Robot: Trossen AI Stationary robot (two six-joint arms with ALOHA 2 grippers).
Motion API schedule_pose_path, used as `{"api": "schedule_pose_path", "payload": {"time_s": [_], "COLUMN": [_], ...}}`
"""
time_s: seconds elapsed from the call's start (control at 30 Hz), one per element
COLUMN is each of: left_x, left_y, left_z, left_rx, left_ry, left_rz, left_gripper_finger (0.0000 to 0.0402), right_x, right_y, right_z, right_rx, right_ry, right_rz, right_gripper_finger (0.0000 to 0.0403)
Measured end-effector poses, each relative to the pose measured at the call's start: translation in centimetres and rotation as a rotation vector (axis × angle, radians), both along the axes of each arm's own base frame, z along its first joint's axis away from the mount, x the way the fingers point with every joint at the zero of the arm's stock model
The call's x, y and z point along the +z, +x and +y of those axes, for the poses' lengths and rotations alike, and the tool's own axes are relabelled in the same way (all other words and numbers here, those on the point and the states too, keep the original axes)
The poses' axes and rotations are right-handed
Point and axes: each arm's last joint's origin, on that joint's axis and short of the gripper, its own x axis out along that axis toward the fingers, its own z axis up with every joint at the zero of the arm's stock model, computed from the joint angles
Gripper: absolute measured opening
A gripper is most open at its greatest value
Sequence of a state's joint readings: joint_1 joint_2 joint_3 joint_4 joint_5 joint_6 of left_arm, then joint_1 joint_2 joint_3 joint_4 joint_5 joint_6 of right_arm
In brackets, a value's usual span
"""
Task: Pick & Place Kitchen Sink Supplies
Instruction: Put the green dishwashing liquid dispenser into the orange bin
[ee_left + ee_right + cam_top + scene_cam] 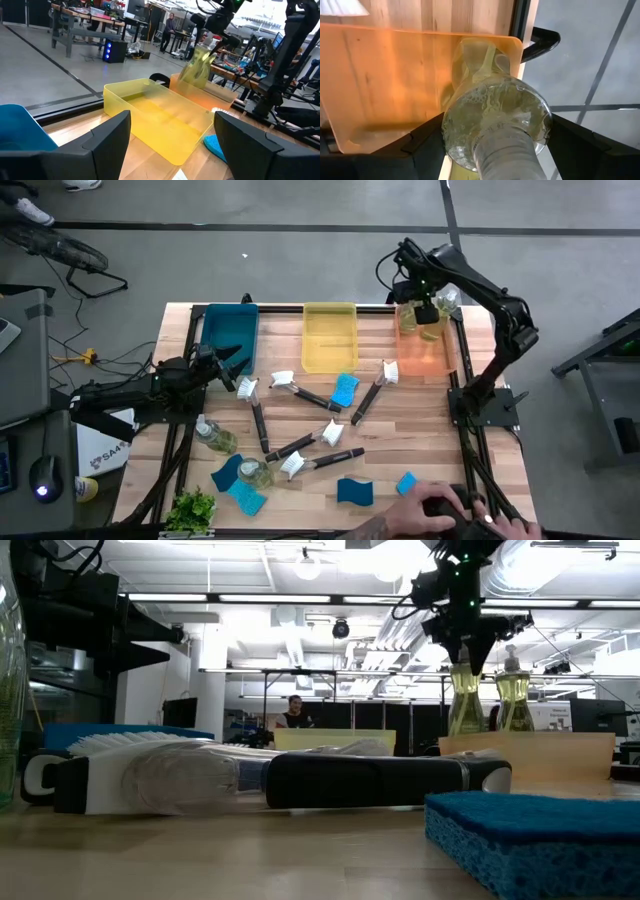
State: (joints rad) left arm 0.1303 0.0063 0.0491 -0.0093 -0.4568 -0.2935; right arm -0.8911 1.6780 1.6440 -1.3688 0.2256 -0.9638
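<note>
My right gripper (427,311) hangs over the orange bin (424,358) at the table's far right, shut on a clear bottle of yellow-green liquid (495,107). A second such bottle (515,700) stands in that bin's far corner. On the table lie more bottles (215,438), black-handled brushes (300,393) and blue sponges (345,389). My left gripper (232,360) waits open and level at the left, beside the blue bin (228,330). My right gripper pinches the bottle's rounded upper body (451,125), just below the neck, between its two fingers (422,140). The fingers come from above, pointing steeply down. The bottle (465,700) hangs below them, tilted, over the orange bin; the bin's wall hides its base.
A yellow bin (330,335) stands between the blue and orange ones. A small green plant (192,508) sits at the near left corner. A person's hand (440,508) rests at the near right edge. Metal frame rails (462,395) run along the table's sides.
</note>
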Motion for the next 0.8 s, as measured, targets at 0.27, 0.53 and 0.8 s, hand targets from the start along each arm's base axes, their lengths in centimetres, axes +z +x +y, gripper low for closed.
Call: {"api": "schedule_pose_path", "payload": {"time_s": [0.27,0.53,0.8], "left_x": [0.0,0.0,0.0], "left_y": [0.0,0.0,0.0], "left_z": [0.0,0.0,0.0], "left_rx": [0.0,0.0,0.0], "left_ry": [0.0,0.0,0.0], "left_rz": [0.0,0.0,0.0], "left_gripper_finger": [0.028,0.028,0.028], "right_x": [-0.97,-0.94,-0.95], "right_y": [0.18,0.21,0.05], "right_z": [-0.84,-0.96,-1.05], "right_rx": [-0.032,-0.102,-0.173], "right_ry": [0.021,-0.001,-0.004], "right_rz": [0.008,-0.009,-0.027], "right_gripper_finger": [0.0289,0.03,0.0308]}}
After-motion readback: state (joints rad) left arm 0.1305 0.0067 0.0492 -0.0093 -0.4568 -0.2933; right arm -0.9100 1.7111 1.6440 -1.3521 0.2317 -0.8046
